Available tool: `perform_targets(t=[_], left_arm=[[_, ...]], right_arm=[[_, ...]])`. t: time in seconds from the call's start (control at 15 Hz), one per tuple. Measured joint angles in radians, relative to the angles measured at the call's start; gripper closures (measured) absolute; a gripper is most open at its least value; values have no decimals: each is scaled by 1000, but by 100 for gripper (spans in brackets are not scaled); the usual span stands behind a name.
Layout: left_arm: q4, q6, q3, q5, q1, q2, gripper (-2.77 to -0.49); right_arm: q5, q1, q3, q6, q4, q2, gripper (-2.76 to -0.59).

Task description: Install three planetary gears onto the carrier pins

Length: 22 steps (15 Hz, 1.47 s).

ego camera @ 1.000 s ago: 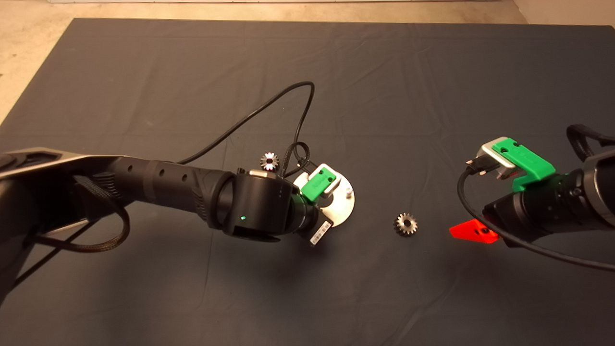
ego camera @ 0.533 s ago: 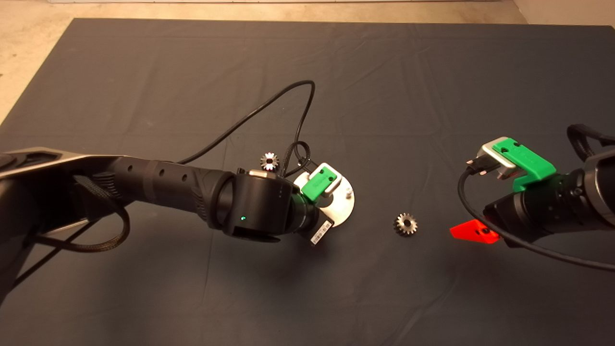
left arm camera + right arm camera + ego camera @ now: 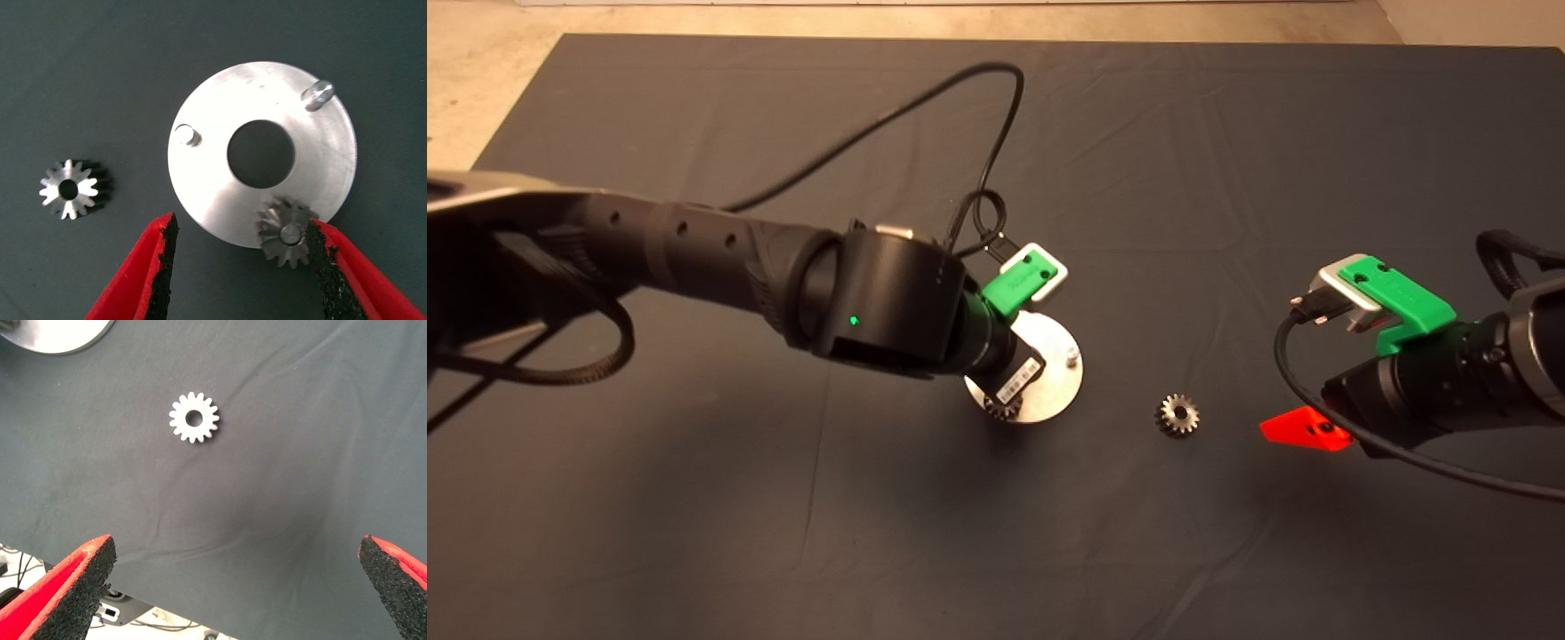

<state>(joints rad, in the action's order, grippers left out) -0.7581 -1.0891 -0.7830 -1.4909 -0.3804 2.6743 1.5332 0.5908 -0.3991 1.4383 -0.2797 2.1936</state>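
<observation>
- 1 planetary gear (image 3: 287, 231) sits on a carrier pin at the disc's (image 3: 220, 120) 5 o'clock edge in the left wrist view; 2 pins stand bare.
- The left gripper (image 3: 240, 267), spread and empty, should next take the loose gear (image 3: 70, 189) at 9 o'clock squarely.
- The right gripper (image 3: 233, 587), wide open, waits near another gear (image 3: 194, 417).

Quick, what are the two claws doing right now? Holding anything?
Left claw: open, holding nothing, above the disc.
Right claw: open wide, empty, near a loose gear.

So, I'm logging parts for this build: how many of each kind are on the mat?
Gears: 3, one seated on a pin, one loose beside the disc, one loose near the right gripper
Carrier disc: 1
Bare pins: 2
Total: 6
</observation>
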Motion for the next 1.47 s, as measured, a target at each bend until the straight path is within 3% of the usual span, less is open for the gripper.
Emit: perform_targets(t=[0.13,0.27,0.4,0.47,0.67,0.87,0.93,1.07,1.2,1.4,1.47], left_arm=[[14,12,-4,-3,4,-42,-131],[15,33,-20,-8,6,-56,-131],[15,33,-23,-8,6,-58,-146],[15,34,-23,0,6,-63,-146],[14,40,-36,-1,6,-108,-160],[14,86,-78,0,6,-112,-175],[11,91,-98,8,6,-106,-175],[7,111,-131,49,6,-103,-175],[4,127,-171,62,6,-103,-175],[1,154,-211,122,7,-102,-189],[0,156,-216,130,8,-99,-189]], right_arm=[[1,2,0,0,1,-3,-273],[-3,8,1,0,5,0,-273],[-2,8,1,0,13,-1,-273],[-1,9,2,0,20,-3,-273],[0,48,3,0,45,-2,-273],[-3,75,3,0,61,-3,-273],[-1,82,4,0,71,-3,-273],[1,95,4,0,83,-8,-273],[0,116,4,0,92,-7,-273],[0,120,4,0,103,-7,-273],[0,124,4,0,110,-7,-273]])
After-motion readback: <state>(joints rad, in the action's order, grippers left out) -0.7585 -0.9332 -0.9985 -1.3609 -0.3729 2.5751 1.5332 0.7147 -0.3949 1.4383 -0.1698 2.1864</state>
